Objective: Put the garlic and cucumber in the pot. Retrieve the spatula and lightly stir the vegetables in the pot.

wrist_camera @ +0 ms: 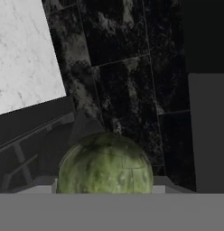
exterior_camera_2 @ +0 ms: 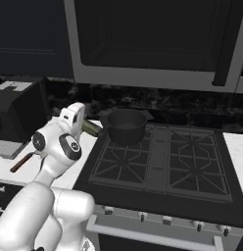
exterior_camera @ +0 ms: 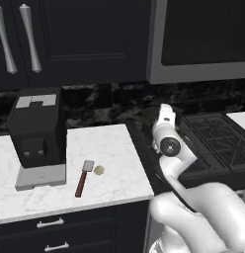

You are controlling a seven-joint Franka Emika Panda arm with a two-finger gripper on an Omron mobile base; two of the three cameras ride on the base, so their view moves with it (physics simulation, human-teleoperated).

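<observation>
A: Item one, nearest: cucumber (wrist_camera: 105, 164), clamped in our gripper (exterior_camera_2: 86, 128), at nine o'clock of the pot (exterior_camera_2: 126, 125).
B: We carry it above the rim, release low. Garlic (exterior_camera: 99, 170), spatula (exterior_camera: 84, 179) wait on the counter (exterior_camera: 109, 148).

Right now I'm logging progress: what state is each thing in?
cucumber: held in the gripper jaws, lifted, beside the pot
pot: upright on the stove, looks empty
garlic: on the counter, beside the spatula's blade
spatula: lying flat, untouched
</observation>
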